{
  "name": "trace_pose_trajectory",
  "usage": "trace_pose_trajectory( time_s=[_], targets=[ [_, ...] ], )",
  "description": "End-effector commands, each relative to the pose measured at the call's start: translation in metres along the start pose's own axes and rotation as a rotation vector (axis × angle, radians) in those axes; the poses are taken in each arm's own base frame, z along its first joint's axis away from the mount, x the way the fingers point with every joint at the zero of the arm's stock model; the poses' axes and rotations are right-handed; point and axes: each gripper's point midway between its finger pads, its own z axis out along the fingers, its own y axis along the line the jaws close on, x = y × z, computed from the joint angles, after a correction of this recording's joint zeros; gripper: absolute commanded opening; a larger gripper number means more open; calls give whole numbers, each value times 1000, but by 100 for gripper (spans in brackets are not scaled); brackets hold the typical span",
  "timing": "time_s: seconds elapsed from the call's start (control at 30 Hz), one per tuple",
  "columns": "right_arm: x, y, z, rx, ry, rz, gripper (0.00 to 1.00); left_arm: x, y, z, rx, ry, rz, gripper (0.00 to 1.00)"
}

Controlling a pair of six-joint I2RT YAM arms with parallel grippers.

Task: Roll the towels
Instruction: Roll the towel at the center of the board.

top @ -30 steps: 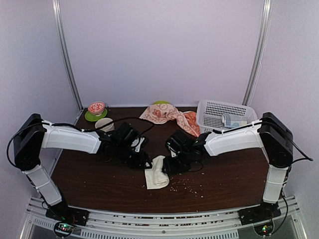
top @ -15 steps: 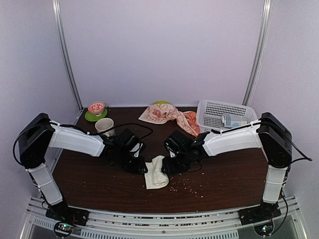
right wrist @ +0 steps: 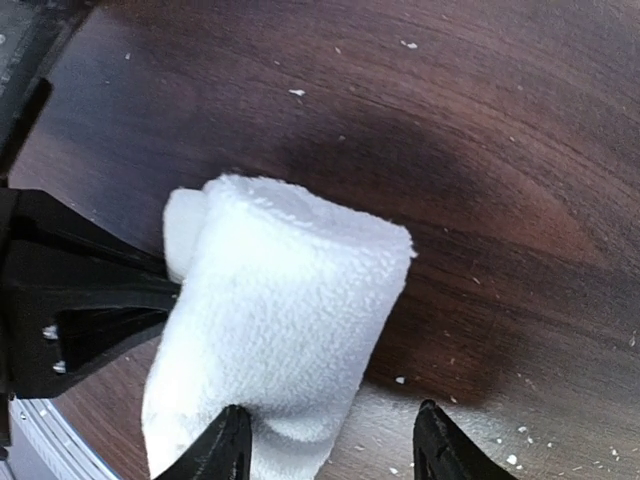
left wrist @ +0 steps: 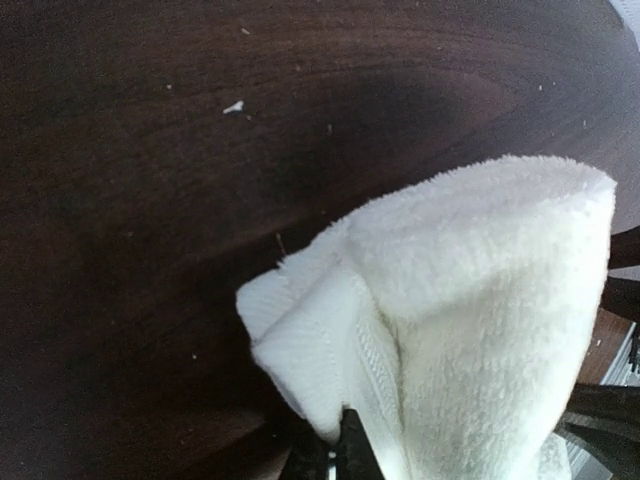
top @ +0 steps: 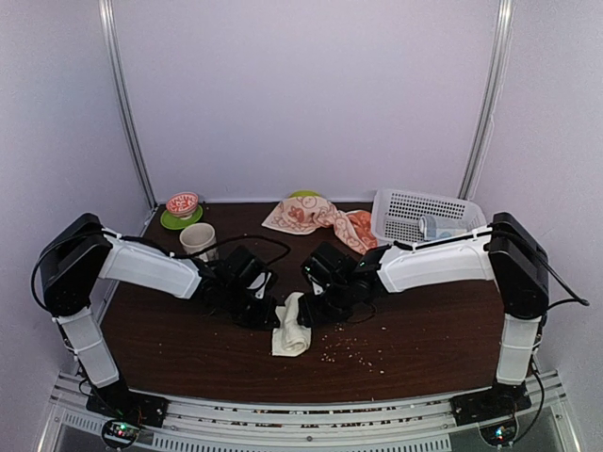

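The plain cream-white cloth towel (top: pixel 291 328) lies part-rolled at the front centre of the dark table (top: pixel 424 344), long axis near-to-far, between the left gripper (top: pixel 271 315), clamped on its edge, and the equally near right gripper (top: pixel 304 311), fingers apart.

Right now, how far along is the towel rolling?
Done: nothing finished. In hand: the white towel is loosely rolled mid-table, left gripper pinching its edge, jaws shut; right gripper open over it. Left: the rabbit-print towel lies crumpled at the back, unrolled.

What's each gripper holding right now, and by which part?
Left gripper is shut on the cream-white terry towel, pinching its hemmed edge. Right gripper stands open at the towel, gripping nothing.
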Motion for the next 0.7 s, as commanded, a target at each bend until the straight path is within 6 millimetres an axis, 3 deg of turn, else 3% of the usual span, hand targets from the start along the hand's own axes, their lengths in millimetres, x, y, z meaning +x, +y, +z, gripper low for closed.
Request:
trace_pose_trajectory(
  time_s=[0.0, 0.67],
  targets=[
    [-7, 10, 1, 3, -15, -18, 56, 1, -1, 4, 29, -6, -6, 0],
    [-5, 28, 26, -27, 16, -1, 66, 14, 4, 1, 45, -2, -18, 0]
  ],
)
